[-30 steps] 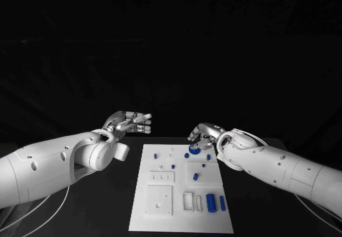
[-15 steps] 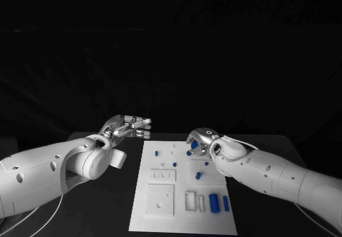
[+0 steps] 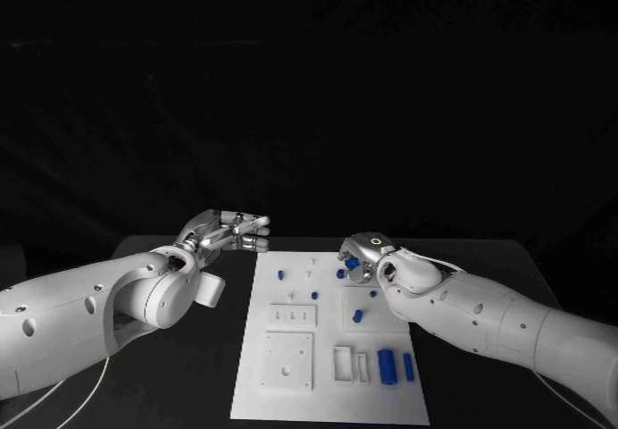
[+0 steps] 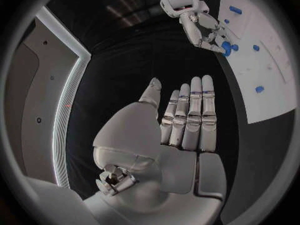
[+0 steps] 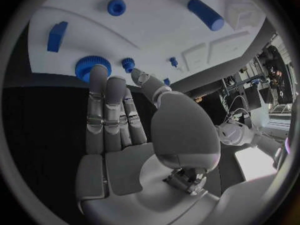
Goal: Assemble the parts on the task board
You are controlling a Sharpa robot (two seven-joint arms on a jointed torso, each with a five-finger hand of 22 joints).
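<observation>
The white task board [image 3: 322, 393] lies lengthwise in the middle of the black table. My right hand [image 3: 364, 255] hovers over its far right corner, fingers stretched out together, with the fingertips [image 5: 97, 75] touching the rim of a large blue gear [image 5: 87, 65] that lies on the board [image 5: 156, 30]. A smaller blue gear [image 5: 128, 63] sits just beside the thumb. In the left wrist view the right hand [image 4: 200, 25] reaches down to the same gear [image 4: 227, 47]. My left hand [image 3: 229, 231] floats off the board's far left corner, fingers straight and apart, holding nothing.
Two blue cylinders [image 3: 385, 366] stand side by side near the board's front right. Small blue pegs [image 3: 359, 315] are scattered on its far half, one near the left edge [image 3: 282, 276]. A blue block [image 5: 56, 35] and a round blue piece [image 5: 116, 6] lie past the gear.
The head camera has shifted. Relative to the board, the left hand stays about where it was, and the right hand has come down, bringing its fingertips to the large gear.
</observation>
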